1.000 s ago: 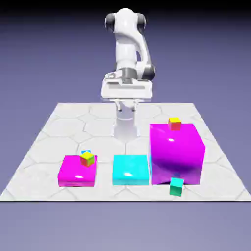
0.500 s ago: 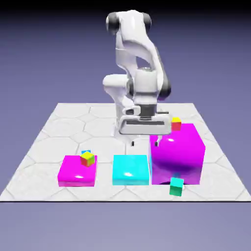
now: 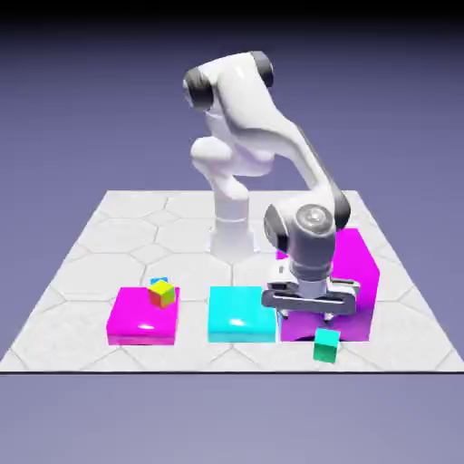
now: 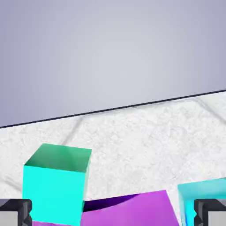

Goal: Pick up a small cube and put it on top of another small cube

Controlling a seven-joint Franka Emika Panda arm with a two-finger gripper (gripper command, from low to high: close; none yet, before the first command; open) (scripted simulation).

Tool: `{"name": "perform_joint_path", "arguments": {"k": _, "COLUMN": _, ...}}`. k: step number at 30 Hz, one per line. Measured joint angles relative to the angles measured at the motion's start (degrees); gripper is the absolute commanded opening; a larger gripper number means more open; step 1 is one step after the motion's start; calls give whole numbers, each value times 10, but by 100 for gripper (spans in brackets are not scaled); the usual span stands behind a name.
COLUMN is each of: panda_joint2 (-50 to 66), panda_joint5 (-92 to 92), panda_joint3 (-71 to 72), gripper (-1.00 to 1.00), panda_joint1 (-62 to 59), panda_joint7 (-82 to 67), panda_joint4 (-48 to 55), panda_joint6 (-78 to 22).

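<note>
The arm has swung down from its upright pose over the counter's [image 3: 109, 217] far edge toward the near edge; the end effector [image 3: 309, 316] now hangs low in front of the large magenta block [image 3: 361, 272], fingers spread wide and empty. The small teal cube [image 3: 326, 344] rests on the counter at the near edge, just below the fingertips. The yellow-topped cube is hidden behind the arm. Judgement: approach nearly complete, grasp not yet made
</note>
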Motion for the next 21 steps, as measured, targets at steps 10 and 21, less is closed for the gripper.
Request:
{"name": "perform_joint_path", "arguments": {"k": 10, "panda_joint2": 170, "panda_joint5": -31, "panda_joint3": 77, "gripper": 0, "panda_joint1": -36, "panda_joint7": 94, "panda_joint4": 107, "panda_joint6": -102}}
{"name": "perform_joint_path", "arguments": {"k": 21, "panda_joint2": 118, "panda_joint5": 3, "panda_joint3": 47, "gripper": -100, "panda_joint1": -49, "panda_joint7": 66, "panda_joint4": 109, "panda_joint6": -136}}
